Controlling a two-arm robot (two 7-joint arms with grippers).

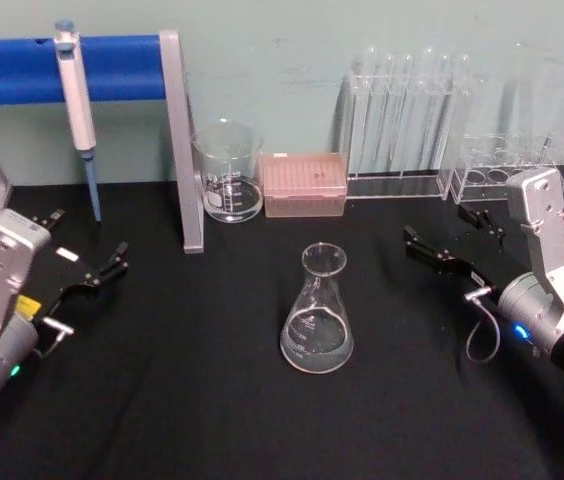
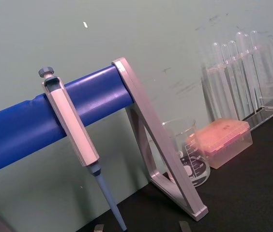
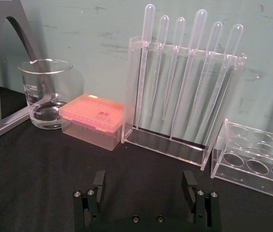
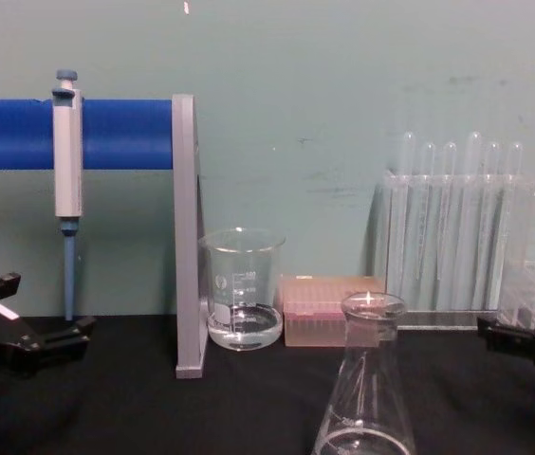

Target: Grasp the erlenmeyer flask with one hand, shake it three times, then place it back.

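The erlenmeyer flask (image 1: pixel 315 315), clear glass with a narrow neck and wide base, stands upright on the black table's middle; the chest view shows its neck and rim (image 4: pixel 367 379) close up. My left gripper (image 1: pixel 87 240) rests open at the left, well apart from the flask, with a small white label on it (image 4: pixel 35 313). My right gripper (image 1: pixel 457 235) sits open at the right, closer to the flask (image 4: pixel 525 320) than the left one. In the right wrist view its fingers (image 3: pixel 98 182) are spread with nothing between them.
Behind the flask stand a glass beaker (image 1: pixel 229 172) and a pink tip box (image 1: pixel 304 184). A grey post (image 1: pixel 184 140) carries a blue bar with a pipette (image 1: pixel 77 110) hanging on it. Clear racks with tubes (image 1: pixel 407 120) line the back right.
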